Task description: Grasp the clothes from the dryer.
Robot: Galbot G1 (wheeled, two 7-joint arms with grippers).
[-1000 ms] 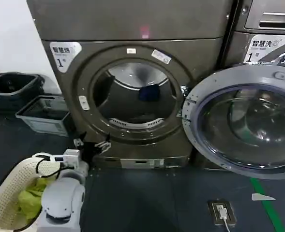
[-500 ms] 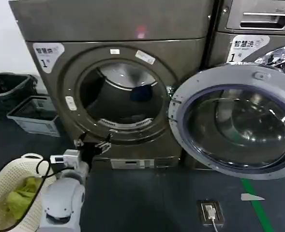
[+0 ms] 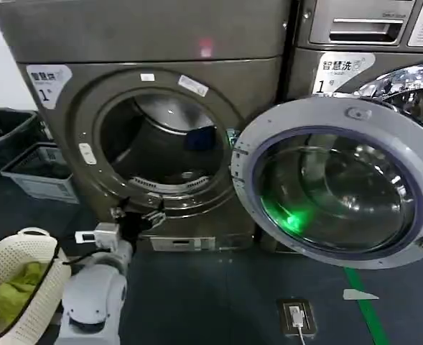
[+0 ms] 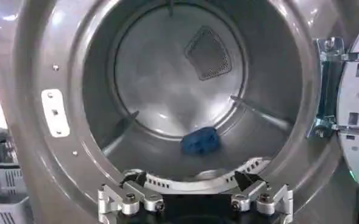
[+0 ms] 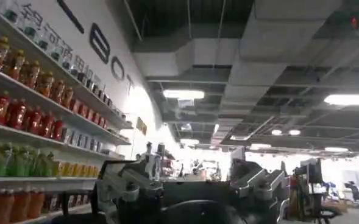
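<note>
The left gripper (image 3: 136,218) is hovering spread at the dryer's (image 3: 46,151) six o'clock rim; blue clothes (image 4: 199,141) are lying inside the drum. The right gripper (image 5: 194,185) is spread.

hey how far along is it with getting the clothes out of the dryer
Early stage. Done: the dryer has its round door swung wide open, and a white basket with green laundry sits on the floor nearby. In hand: the left gripper, jaws open, hovers just outside the porthole, aimed into the drum. Left: reaching the blue garment lying deep in the drum, gripping it and pulling it out.
</note>
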